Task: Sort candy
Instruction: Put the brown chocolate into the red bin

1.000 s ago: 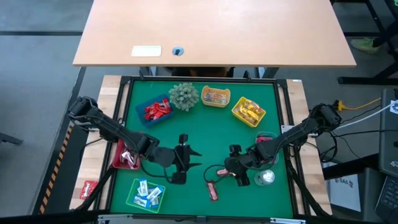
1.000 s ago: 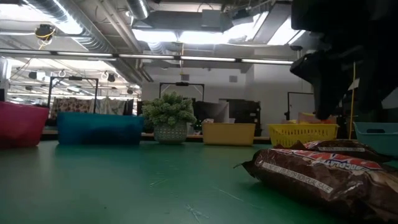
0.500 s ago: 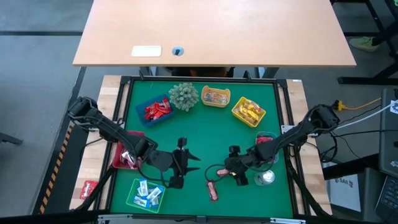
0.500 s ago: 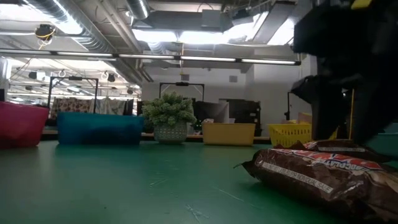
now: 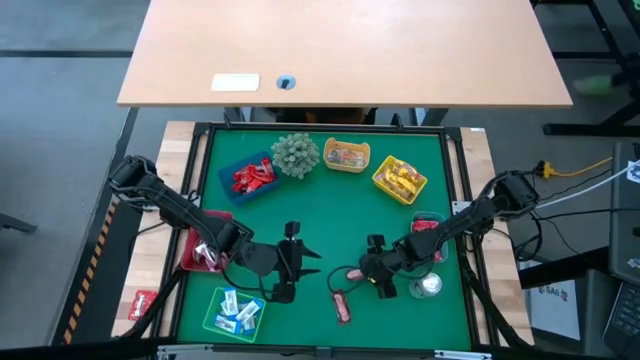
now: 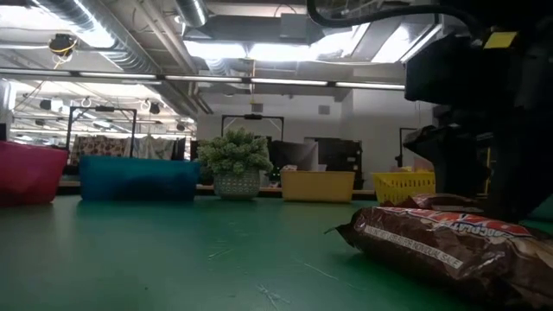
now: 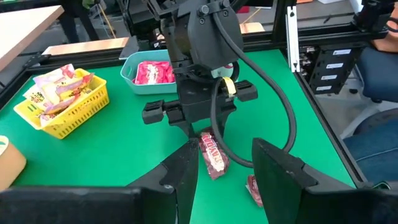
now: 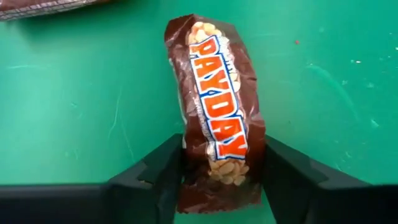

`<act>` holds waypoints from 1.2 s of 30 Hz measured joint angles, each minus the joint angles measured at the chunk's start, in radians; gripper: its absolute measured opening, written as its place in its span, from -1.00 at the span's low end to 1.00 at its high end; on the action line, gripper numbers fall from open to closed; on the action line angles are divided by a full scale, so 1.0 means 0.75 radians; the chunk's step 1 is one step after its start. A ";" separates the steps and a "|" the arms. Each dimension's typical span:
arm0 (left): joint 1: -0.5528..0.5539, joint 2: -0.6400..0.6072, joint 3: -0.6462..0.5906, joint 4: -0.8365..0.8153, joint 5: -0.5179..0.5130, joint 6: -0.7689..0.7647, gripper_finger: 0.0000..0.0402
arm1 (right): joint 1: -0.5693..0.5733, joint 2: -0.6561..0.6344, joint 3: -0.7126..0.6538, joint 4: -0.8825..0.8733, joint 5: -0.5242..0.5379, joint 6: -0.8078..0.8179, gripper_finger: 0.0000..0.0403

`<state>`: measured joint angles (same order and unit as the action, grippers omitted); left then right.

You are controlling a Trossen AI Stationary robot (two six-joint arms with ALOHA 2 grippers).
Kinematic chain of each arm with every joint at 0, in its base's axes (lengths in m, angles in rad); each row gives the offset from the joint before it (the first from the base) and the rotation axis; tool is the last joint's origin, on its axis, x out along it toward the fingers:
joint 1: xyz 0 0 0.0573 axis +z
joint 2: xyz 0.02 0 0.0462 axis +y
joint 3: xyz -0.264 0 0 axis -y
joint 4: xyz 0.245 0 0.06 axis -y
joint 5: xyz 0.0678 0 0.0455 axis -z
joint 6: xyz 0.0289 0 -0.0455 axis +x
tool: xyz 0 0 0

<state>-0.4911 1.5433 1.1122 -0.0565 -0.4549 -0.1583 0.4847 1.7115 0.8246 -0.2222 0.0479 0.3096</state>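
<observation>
Reads PAYDAY on the candy bar (image 8: 216,112), right end effector (image 8: 217,180) pinching its sides. Left end effector (image 7: 225,168) spread, empty, over bare green counter (image 5: 330,210).

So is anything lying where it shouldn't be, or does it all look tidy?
Mostly tidy, but one red packet lies off the green mat, on the wooden edge beside the left arm. Two brown bars are loose on the mat: one between the right gripper's fingers, another just beside it.
</observation>
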 joint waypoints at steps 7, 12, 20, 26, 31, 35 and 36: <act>0.000 0.000 0.000 -0.014 0.004 -0.044 -0.32 | -0.002 -0.013 -0.001 0.000 -0.010 0.000 -0.40; -0.008 0.000 0.000 -0.052 0.022 -0.153 -0.32 | -0.001 -0.082 -0.002 -0.039 -0.033 0.000 -0.57; -0.028 0.000 0.000 -0.134 0.072 -0.307 -0.32 | -0.010 -0.155 0.101 -0.032 0.088 -0.036 -0.61; -0.023 0.000 0.000 -0.133 0.031 -0.310 -0.29 | -0.072 -0.157 0.190 -0.027 0.123 -0.098 -0.60; 0.023 0.032 0.000 -0.072 -0.005 -0.241 -0.15 | -0.165 -0.157 0.290 -0.019 0.045 -0.097 -0.60; 0.045 0.040 0.000 -0.025 -0.004 -0.060 -0.04 | -0.240 -0.157 0.376 -0.020 -0.143 -0.074 -0.60; 0.047 0.040 0.000 -0.024 -0.005 -0.012 -0.03 | -0.259 -0.158 0.395 -0.019 -0.198 -0.060 -0.60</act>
<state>-0.4558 1.5730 1.1122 -0.0746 -0.4583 -0.1674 0.2903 1.5933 1.1208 -0.2363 -0.1003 0.2646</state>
